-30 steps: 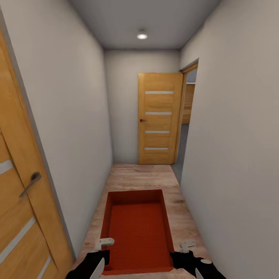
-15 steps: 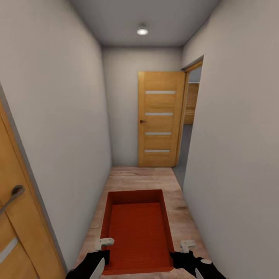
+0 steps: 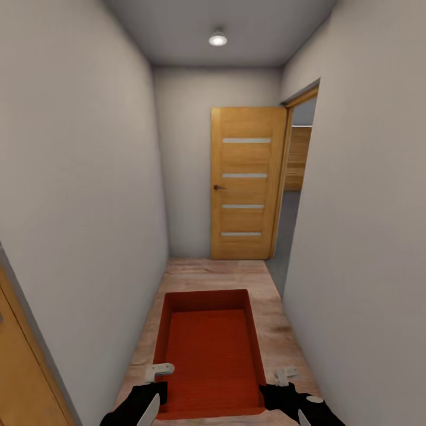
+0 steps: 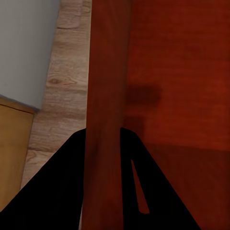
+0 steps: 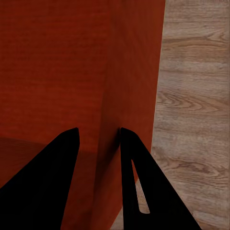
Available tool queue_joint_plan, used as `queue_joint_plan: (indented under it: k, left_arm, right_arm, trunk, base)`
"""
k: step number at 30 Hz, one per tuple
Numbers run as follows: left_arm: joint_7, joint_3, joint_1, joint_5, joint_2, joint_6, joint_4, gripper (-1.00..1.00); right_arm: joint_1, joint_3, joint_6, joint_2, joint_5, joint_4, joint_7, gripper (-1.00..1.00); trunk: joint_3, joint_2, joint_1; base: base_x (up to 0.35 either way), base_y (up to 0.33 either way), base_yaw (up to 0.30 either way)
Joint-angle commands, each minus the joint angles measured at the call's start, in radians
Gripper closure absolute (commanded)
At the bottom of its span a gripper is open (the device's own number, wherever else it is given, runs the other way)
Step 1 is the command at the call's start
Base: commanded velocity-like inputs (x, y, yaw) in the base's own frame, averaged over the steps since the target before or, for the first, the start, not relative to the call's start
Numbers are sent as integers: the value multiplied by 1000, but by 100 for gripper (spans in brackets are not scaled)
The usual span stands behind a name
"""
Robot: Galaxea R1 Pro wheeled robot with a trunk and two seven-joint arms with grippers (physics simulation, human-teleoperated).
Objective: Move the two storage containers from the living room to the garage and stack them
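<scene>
The storage container [image 3: 210, 355] hung above the wood plank floor [image 3: 201, 275] of a narrow hallway, carried between both arms. The left gripper [image 4: 103, 143] clamped the container's left wall between its fingers; the right gripper [image 5: 98, 143] had both fingers inside, against the right wall. A wooden door [image 3: 245, 183] stood ahead.

Narrow hallway — open wooden door [image 3: 245, 183], ceiling lamp [image 3: 218, 39], perhaps plank flooring [image 3: 213, 275].

Left gripper [image 4: 103, 143] astride container wall [image 4: 108, 72]
</scene>
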Motion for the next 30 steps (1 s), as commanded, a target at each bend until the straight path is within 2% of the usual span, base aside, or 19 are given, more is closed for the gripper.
queue_joint_plan:
  k: [1, 14, 15, 18, 21, 24, 30]
  left_arm:
    - [-9, 25, 0, 18, 50, 1, -44, 100]
    - [-9, 25, 0, 18, 50, 1, -44, 100]
    - [6, 2, 0, 16, 5, -1, -8, 100]
    - [7, -17, 1, 28, 10, -1, -12, 100]
    - [8, -16, 2, 20, 1, 7, -18, 100]
    - [5, -17, 3, 25, 17, 8, -17, 100]
    - [2, -32, 3, 40, 21, 5, -17, 100]
  right_arm:
    - [0, -4, 8, -2, -4, 1, 23, 100]
    - [0, -7, 8, -2, -1, 0, 21, 100]
    - [0, -5, 7, 2, 1, 1, 11, 100]
    - [0, -3, 5, 8, 2, 1, -1, 100]
    - [0, 0, 4, 10, 2, 2, 1, 100]
    - [0, -1, 3, 17, 4, 2, -1, 100]
    - [0, -3, 3, 17, 4, 1, -9, 100]
  trunk:
    - [-1, -1, 1]
    - [-1, -1, 1]
    - [0, -1, 1]
    - [0, -1, 1]
    - [0, -1, 1]
    - [0, -1, 1]
    - [0, -1, 1]
  base:
    - [325, 0, 0]
    - [325, 0, 0]
    - [0, 0, 0]
    - [0, 0, 0]
    - [0, 0, 0]
    - [0, 0, 0]
    - [11, 0, 0]
